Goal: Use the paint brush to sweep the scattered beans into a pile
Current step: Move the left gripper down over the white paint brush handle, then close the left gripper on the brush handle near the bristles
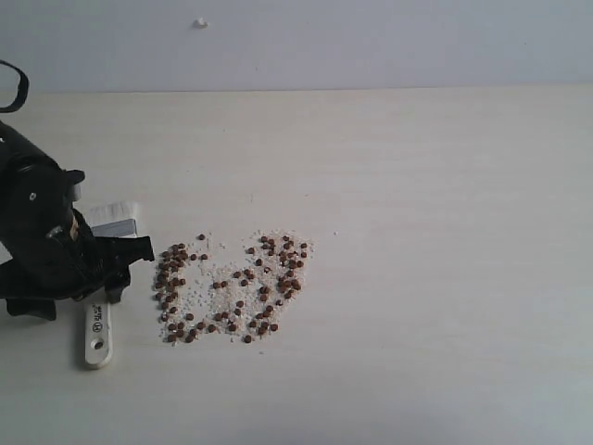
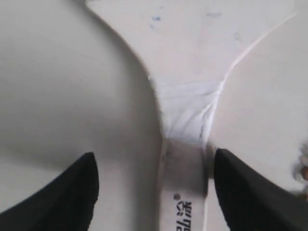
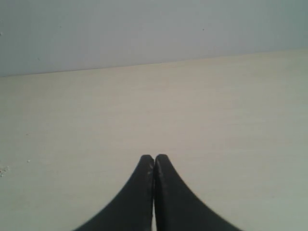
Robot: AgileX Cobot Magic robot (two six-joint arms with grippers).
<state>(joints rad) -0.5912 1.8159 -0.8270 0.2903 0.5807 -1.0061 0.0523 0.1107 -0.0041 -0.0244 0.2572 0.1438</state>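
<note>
The beans [image 1: 232, 287] lie loose on the bench [image 1: 417, 352] in the exterior view. They are small, round and reddish-brown, spread in a ragged open patch over a dusting of pale grains, thicker along its left edge and at its upper right. No compact pile has been formed, so the sweeping looks wholly undone. The paint brush [image 1: 97, 336] lies flat just left of the patch. Its pale wooden handle, with the hole at its end, points toward the near edge, and a bit of the silver ferrule shows beyond the arm. The left claw [image 1: 83, 283] is low over the handle.

In the left wrist view the left claw stands wide open astride the printed handle. There is a clear gap to one black finger [image 2: 72, 192] and a narrower one to the other, so nothing is gripped yet. A few blurred beans show at the frame's edge.

In the right wrist view the right claw [image 3: 154, 160] is closed tight on nothing, above bare bench with no beans in sight.

The brush has yet to be gripped and lifted, and then all the gathering remains.
</note>
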